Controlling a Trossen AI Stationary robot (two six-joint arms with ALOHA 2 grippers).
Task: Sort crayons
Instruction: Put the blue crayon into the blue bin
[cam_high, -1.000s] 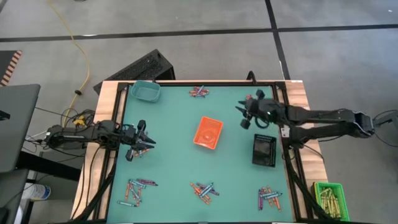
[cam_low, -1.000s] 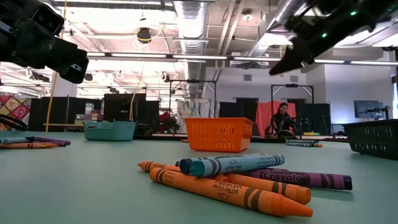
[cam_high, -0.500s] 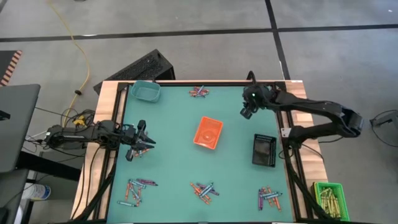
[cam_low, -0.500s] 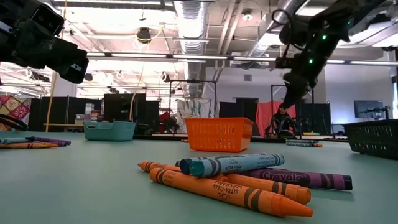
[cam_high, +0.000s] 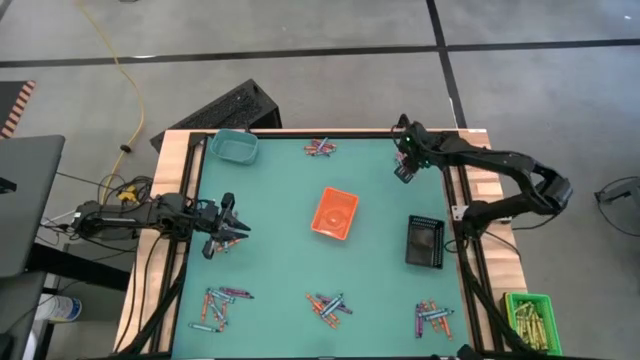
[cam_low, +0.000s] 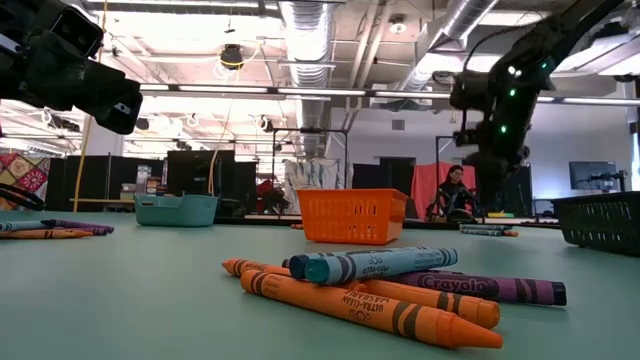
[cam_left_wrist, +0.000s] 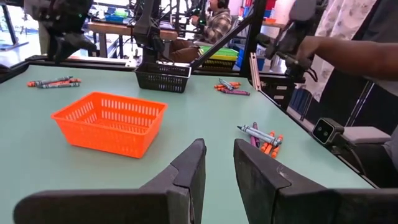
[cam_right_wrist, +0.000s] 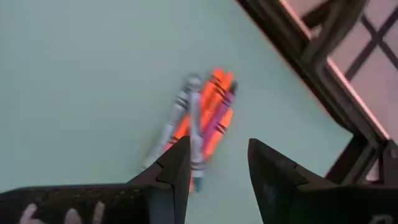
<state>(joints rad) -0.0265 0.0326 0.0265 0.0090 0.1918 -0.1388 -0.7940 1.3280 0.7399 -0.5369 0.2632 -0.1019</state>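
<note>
- Left gripper (cam_high: 232, 232) hovers by the counter's (cam_high: 280, 270) left edge, its dark fingers a narrow gap apart, holding nothing.
- The low view reads the crayons (cam_low: 380, 285): thin paper-wrapped sticks in orange, blue and purple, piled near the front edge.
- Orange basket (cam_high: 335, 213), latticed plastic, sits mid-counter.
- Right gripper (cam_right_wrist: 214, 163), fingers apart, hangs over a small crayon cluster (cam_right_wrist: 202, 121) at the far right corner.

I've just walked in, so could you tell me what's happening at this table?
Two robot arms are sorting crayons. The right gripper, jaws open and empty, hangs over a small crayon pile at the far right corner. The left gripper waits at the left edge. The orange basket sits mid-table; more piles line the near edge.
</note>
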